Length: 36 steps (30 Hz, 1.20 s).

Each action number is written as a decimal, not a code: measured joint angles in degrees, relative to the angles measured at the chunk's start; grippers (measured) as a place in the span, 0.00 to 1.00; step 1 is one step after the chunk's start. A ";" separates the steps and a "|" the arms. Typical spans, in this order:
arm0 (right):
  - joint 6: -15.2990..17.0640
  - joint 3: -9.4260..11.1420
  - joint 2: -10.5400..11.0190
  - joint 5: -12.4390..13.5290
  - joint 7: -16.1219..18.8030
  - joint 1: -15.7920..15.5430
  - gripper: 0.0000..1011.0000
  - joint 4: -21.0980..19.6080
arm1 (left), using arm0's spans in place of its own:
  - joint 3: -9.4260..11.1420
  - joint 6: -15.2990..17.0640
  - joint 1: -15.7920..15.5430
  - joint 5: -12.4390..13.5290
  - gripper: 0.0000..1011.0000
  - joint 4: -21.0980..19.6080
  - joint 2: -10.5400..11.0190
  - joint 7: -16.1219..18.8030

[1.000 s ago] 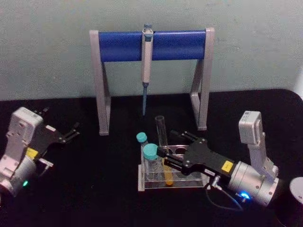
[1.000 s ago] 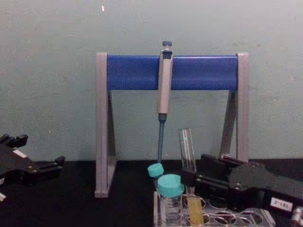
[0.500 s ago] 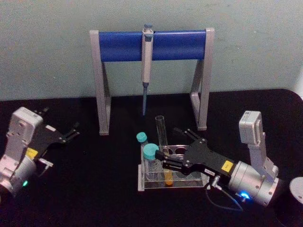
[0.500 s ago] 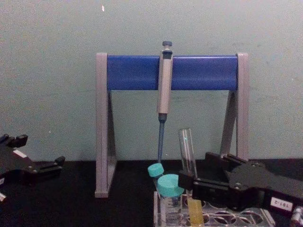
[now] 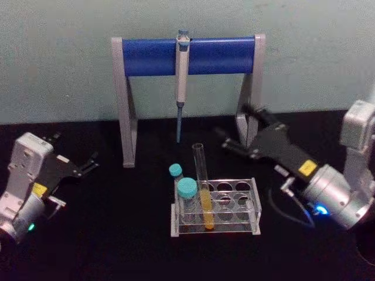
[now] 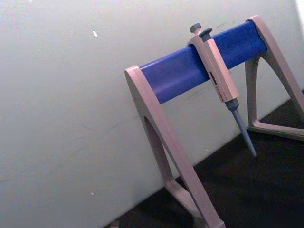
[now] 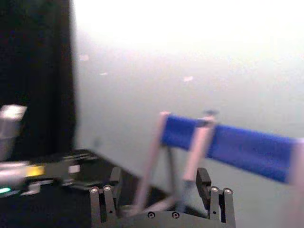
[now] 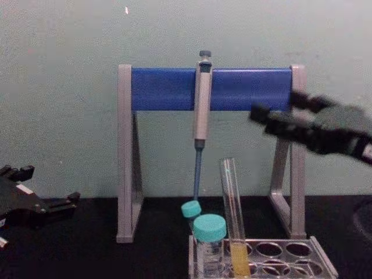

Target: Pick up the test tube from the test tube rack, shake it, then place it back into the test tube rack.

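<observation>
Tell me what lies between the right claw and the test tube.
Nothing: in the head view bare table alone separates the right claw, up by the pipette stand, from the test tube in the test tube rack.

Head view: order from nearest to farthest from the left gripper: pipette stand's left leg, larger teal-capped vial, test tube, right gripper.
1. Pipette stand's left leg, just right of the left gripper.
2. Larger teal-capped vial, at the test tube rack's left end.
3. Test tube, beside that vial.
4. Right gripper, raised, far right.
</observation>
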 joint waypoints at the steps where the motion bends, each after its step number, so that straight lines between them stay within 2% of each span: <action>1: -0.09 0.66 -0.07 -0.80 -1.56 -0.58 0.99 -0.69 | 0.00 0.00 0.00 0.00 0.99 0.00 0.00 0.00; 4: 0.04 3.72 -0.57 -5.10 -9.77 -4.14 0.99 -3.88 | 0.00 0.00 0.00 0.00 0.99 0.00 0.00 0.00; 8: 1.19 5.42 -1.14 -7.92 -14.90 -7.01 0.99 -5.19 | 0.00 0.00 0.00 0.00 0.99 0.00 0.00 0.00; 9: 2.26 6.07 -1.43 -9.15 -17.19 -8.50 0.99 -5.59 | 0.00 0.00 0.00 0.00 0.99 0.00 0.00 0.00; 15: 6.36 7.33 -2.56 -12.95 -23.10 -12.67 0.99 -5.13 | 0.00 0.00 0.00 0.00 0.99 0.00 0.00 0.00; 25: 9.46 8.15 -4.82 -16.60 -27.08 -14.99 0.99 -2.50 | 0.00 0.00 0.00 0.00 0.99 0.00 0.00 0.00; 36: 13.66 8.33 -6.23 -18.22 -26.64 -14.47 0.99 -0.12 | 0.00 0.00 0.00 0.00 0.99 0.00 0.00 0.00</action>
